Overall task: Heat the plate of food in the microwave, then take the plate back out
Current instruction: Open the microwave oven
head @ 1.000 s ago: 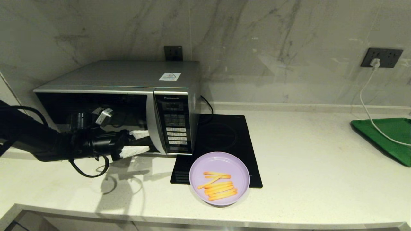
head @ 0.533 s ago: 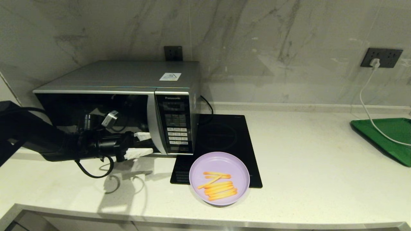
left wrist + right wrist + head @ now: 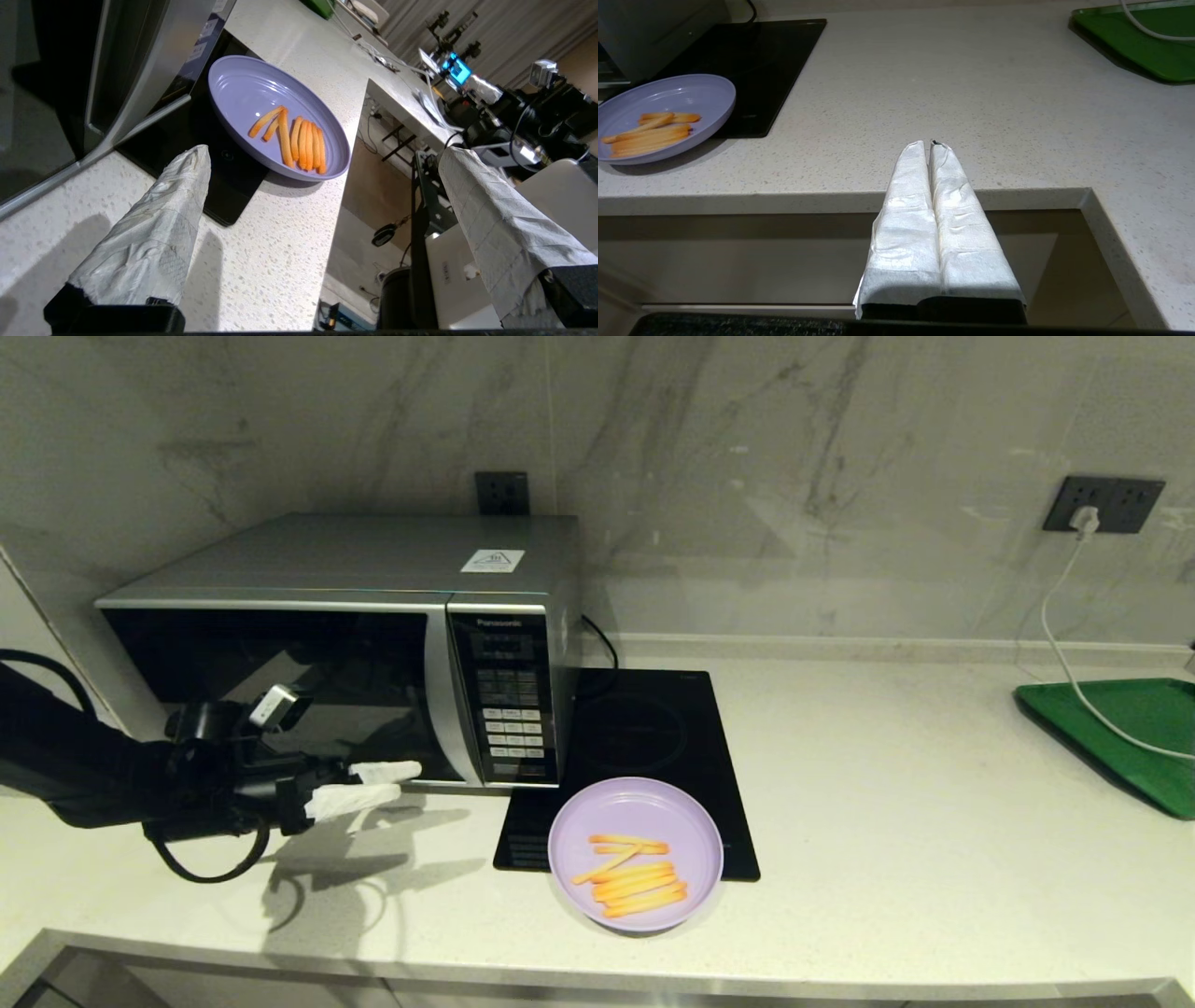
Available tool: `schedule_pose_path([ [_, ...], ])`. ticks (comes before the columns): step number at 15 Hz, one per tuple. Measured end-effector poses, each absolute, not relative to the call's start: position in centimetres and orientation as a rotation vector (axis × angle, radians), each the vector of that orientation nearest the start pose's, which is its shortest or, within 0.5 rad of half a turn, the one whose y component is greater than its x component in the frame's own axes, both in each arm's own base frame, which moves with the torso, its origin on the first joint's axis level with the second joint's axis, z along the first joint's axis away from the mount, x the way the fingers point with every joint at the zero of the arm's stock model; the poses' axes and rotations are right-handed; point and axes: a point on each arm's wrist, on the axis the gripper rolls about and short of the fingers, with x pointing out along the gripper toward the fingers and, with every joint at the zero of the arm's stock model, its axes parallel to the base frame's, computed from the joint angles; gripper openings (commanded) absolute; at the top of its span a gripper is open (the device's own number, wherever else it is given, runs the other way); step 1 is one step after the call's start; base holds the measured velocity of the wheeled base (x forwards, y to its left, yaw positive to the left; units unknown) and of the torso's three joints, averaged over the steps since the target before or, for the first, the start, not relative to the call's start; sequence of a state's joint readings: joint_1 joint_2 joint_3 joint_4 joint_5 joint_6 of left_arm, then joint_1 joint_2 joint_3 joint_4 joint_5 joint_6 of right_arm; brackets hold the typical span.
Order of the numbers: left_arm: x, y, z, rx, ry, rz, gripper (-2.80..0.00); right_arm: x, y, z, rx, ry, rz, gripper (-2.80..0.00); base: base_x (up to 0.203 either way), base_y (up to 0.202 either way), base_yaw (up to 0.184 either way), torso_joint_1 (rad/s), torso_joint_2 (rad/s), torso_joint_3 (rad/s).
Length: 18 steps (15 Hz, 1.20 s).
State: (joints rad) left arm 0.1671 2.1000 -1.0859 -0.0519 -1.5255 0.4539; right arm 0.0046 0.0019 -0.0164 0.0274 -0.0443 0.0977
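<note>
reaching my wide-open left gripper [image 3: 378, 785] toward the microwave [image 3: 355, 644] door's handle [image 3: 446, 705] at its 2 o'clock; i'd hook squarely behind it before pulling, with the plate [image 3: 635, 854] waiting.

One microwave [image 3: 345, 644], one plate of food [image 3: 635, 854], one hob [image 3: 644, 737], one green tray [image 3: 1120, 737], two wall sockets [image 3: 1102, 504]

The left arm reaches in low from the left side, its forearm nearly level and its wrist wrapped in black cable. The left claw [image 3: 378, 784] points sideways toward the right, its two white-wrapped fingers [image 3: 154, 242] spread wide apart with nothing between them. The right claw [image 3: 931, 149] hangs parked near the worktop's front edge, its wrapped fingers pressed together and empty.
</note>
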Motion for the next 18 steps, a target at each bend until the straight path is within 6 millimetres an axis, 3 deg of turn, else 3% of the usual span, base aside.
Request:
schedule_pose_path([
  [4, 34.5, 5.7, 8.4, -0.381, 0.372, -1.259, 0.0, -2.4, -0.1, 7.7, 0.097, 0.011, -0.04, -2.8, 0.0, 0.0, 0.0, 0.0, 0.0, 0.0],
  [7, 35.6, 5.9, 8.3, -0.248, 0.311, -1.24, 0.0, -2.4, -0.1, 7.7, 0.097, 0.011, -0.04, -2.8, 0.0, 0.0, 0.0, 0.0, 0.0, 0.0],
  [13, 39.2, 2.3, 9.8, -0.095, 0.2, -1.356, 0.0, -2.4, -0.1, 7.7, 0.097, 0.011, -0.041, -2.8, 0.0, 0.0, 0.0, 0.0, 0.0, 0.0],
  [18, 39.9, 1.2, 9.8, -0.115, 0.216, -1.385, 0.0, -2.4, -0.1, 7.7, 0.097, 0.011, -0.041, -2.8, 0.0, 0.0, 0.0, 0.0, 0.0, 0.0],
])
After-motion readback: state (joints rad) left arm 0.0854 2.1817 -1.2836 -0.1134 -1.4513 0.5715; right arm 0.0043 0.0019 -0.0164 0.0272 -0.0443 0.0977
